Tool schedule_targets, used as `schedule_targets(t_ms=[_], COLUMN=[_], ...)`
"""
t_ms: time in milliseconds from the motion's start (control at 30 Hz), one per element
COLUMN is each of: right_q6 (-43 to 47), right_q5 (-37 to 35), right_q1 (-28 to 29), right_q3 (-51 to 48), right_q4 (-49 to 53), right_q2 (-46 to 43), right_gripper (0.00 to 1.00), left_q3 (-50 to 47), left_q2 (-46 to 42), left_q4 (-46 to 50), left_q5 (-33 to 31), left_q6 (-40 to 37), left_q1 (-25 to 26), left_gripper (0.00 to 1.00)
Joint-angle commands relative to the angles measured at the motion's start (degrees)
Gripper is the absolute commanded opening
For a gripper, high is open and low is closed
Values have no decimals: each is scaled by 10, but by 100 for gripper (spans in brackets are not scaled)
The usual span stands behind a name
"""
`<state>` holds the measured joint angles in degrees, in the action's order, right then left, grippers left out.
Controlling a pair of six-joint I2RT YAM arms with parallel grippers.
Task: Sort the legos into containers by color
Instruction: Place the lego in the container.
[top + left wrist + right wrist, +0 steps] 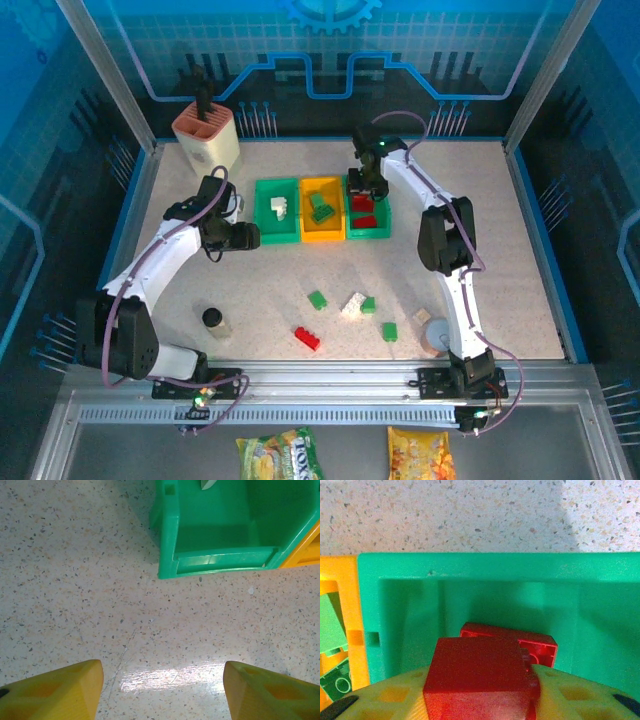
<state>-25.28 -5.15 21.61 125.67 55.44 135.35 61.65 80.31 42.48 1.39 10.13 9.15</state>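
Observation:
My right gripper [366, 186] hovers over the right green bin [385, 232], opening around a red lego [477, 675]. Below it another red lego [520, 641] lies on the floor of that bin [470, 567]. The yellow-orange bin [322, 232] in the middle holds green legos [330, 625]. A white lego [278, 207] lies in the left green bin [262, 222]. My left gripper [245, 236] stands open and empty over bare table, just left of that bin [220, 560]. Loose on the table lie a red lego [307, 338], green legos [317, 299] and a white one [353, 305].
A small black-capped bottle [213, 321] stands at the front left. Near the right arm's base sits a grey round cup [437, 336]. A tall beige slotted holder [207, 135] occupies the back left corner. Raised blue walls border the table.

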Motion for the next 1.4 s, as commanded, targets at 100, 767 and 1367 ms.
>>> schedule_targets(t_ms=[100,767,1367], right_q6=[-12,-12,-4], right_q5=[34,51,27], right_q1=[-6,-3,40], right_q3=[-17,-154,-365], right_q4=[-24,-53,-41], right_q2=[-15,-150,-311], right_gripper=[52,55,54], left_q3=[-7,-7,-8], left_q2=[10,5,11], left_q4=[-3,-6,-11], left_q5=[16,27,62], left_q6=[-10,-10,-5], left_q1=[-5,-5,-5], left_gripper=[66,66,65])
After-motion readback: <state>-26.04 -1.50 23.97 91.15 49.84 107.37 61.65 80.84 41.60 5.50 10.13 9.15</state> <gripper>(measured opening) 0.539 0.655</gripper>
